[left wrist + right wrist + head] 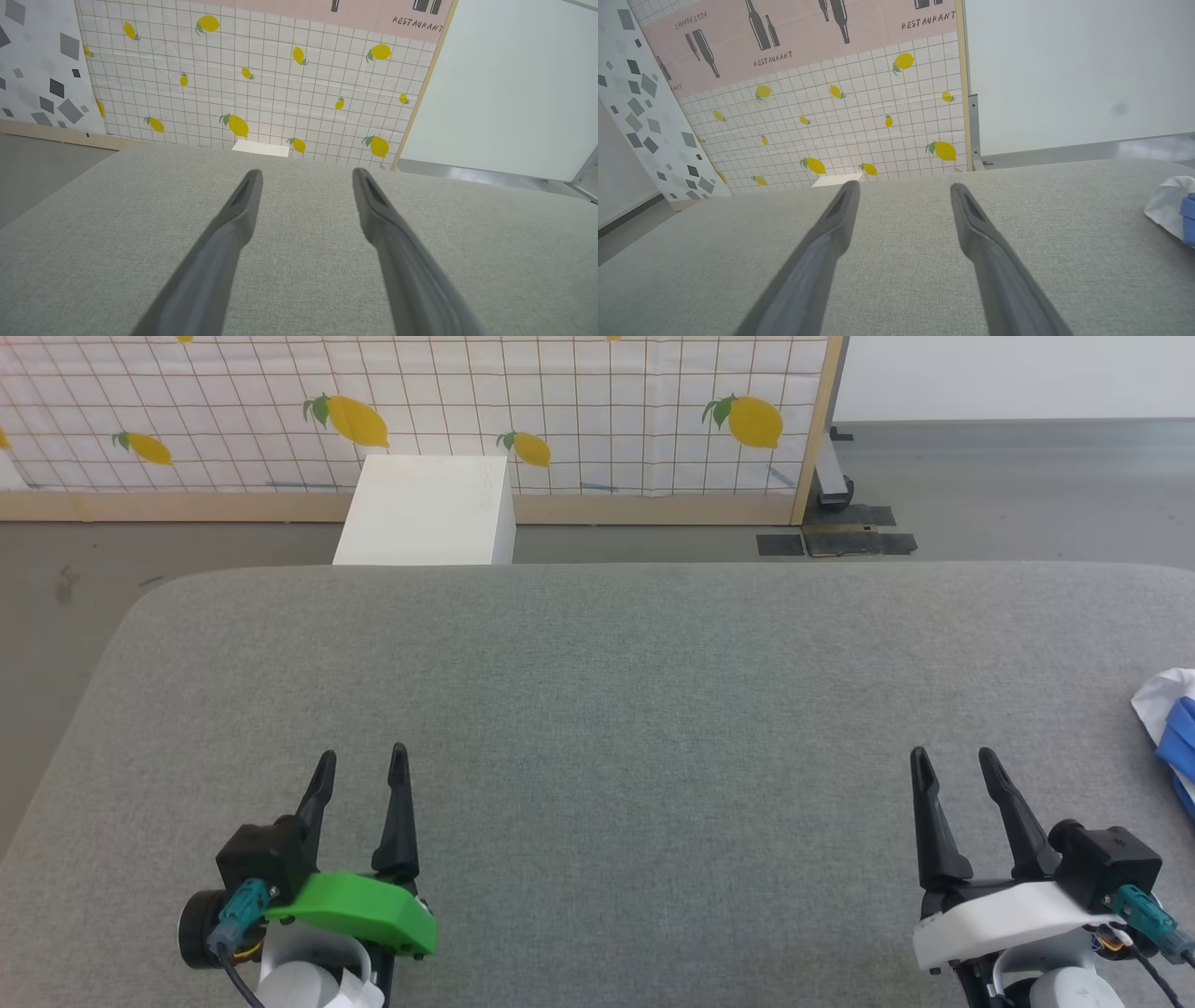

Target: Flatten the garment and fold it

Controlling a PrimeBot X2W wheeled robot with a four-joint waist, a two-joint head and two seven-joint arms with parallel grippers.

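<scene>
Fingers of the left gripper are standing spread apart with nothing between them, poised over the grey fabric tabletop at the lower left of the head view and pointing away from the robot. A bright green cover is sitting across the base of that gripper, with a teal connector plugging in at its side. In the left wrist view the two dark fingers are reaching out over the grey cloth, their tips well apart.

The right gripper is mirroring it at the lower right: jaws wide, released, gripping nothing, with a white cover lying across its base. Its fingers are likewise pointing toward the far edge of the tabletop.

The garment is lying bunched at the right edge of the tabletop, off to the right of the right gripper and apart from it. It is being cut by the frame, with a white fold and a strip of royal blue showing. The right wrist view is catching the same crumpled white and blue heap at its right edge, resting on the grey cloth.

Beyond the far edge of the tabletop a white box is standing on the grey floor, in front of a screen printed with a grid and yellow lemons. Dark tape patches are lying on the floor near the screen's right post.
</scene>
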